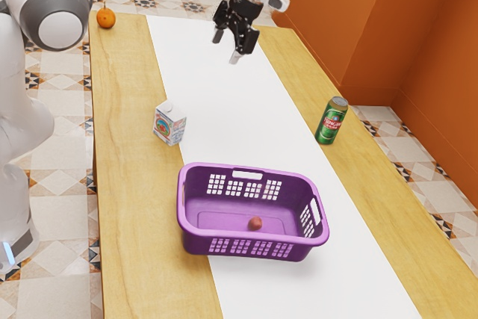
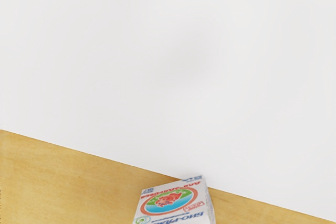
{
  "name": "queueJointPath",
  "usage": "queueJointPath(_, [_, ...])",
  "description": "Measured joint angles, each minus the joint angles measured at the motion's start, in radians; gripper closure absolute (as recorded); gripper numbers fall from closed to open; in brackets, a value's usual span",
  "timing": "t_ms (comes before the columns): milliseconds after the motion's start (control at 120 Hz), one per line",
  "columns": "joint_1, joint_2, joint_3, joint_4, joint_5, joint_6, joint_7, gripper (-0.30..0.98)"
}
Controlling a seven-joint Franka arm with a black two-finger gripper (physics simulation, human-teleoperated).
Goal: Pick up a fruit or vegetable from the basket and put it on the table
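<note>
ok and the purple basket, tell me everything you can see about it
The basket is purple and looks like plastic, rectangular with rounded corners and a smooth rim. Its walls have groups of small square holes, and larger handle slots sit near the rim. It stands upright, open at the top, mostly on the white strip, with one end over the wood at the exterior view's left. One small, round, reddish item lies on its floor. The gripper isn't touching it.
</note>
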Motion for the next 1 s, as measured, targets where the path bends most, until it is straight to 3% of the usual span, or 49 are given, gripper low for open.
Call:
queueJointPath(217, [0.032,0.025,-0.005,0.007,-0.014,0.157,0.017,0.0])
queueJointPath(308, [0.312,0.097,-0.194,0.164,-0.063,0.155,0.027,0.0])
queueJointPath(358, [0.377,0.088,-0.264,0.293,-0.086,0.115,0.026,0.0])
queueJointPath(500, [0.148,0.08,-0.325,0.339,-0.101,-0.032,-0.029,0.0])
queueJointPath(692, [0.129,0.078,-0.325,0.325,-0.114,-0.094,-0.09,0.0])
queueJointPath(783, [0.049,-0.022,-0.325,0.165,-0.108,-0.076,-0.124,0.0])
queueJointPath(850, [0.002,-0.115,-0.328,0.032,-0.055,-0.038,-0.156,0.0])
queueJointPath(1000, [-0.013,-0.159,-0.331,-0.154,0.009,0.07,-0.218,0.01])
